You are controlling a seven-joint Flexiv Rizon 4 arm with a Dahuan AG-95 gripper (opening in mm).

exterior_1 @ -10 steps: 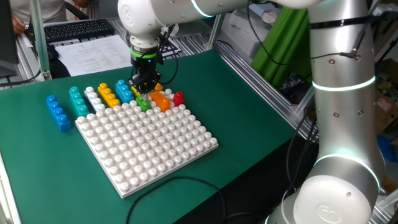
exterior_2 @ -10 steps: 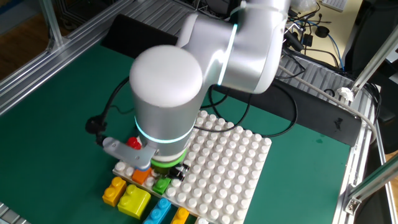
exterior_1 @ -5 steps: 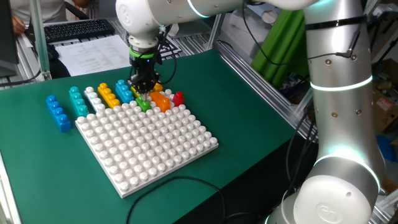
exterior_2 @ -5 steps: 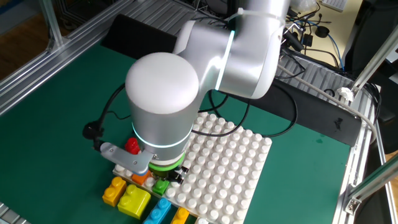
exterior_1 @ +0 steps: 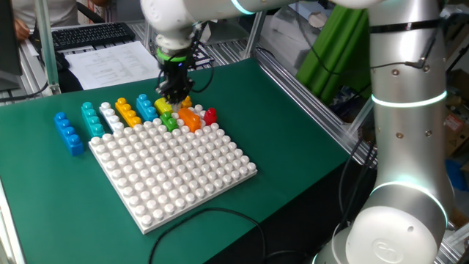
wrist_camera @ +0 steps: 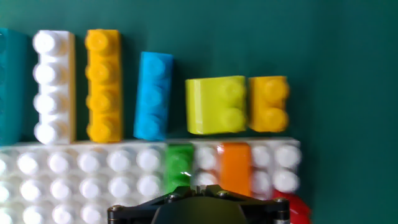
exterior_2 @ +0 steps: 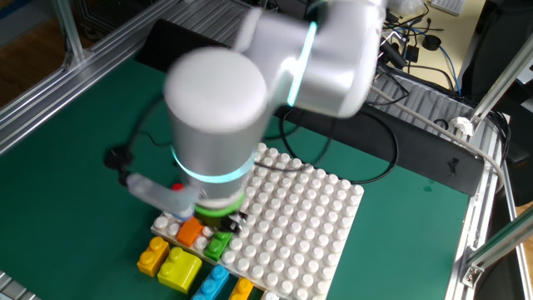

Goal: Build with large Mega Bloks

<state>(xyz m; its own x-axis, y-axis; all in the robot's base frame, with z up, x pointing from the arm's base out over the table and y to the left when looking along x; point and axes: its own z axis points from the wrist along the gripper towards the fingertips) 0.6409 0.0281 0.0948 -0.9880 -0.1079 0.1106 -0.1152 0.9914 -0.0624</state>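
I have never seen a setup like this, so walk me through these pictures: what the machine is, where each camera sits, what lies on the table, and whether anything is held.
The big silver machine is a robot arm; its gripper points down, shut, holding nothing visible. Two pictures come from fixed cameras on different sides of the green table. The third looks down from the hand itself. On the table lies a white studded baseplate. A green brick and an orange brick sit on its edge. Loose beside it lie white, orange-yellow, light blue and lime-yellow bricks.
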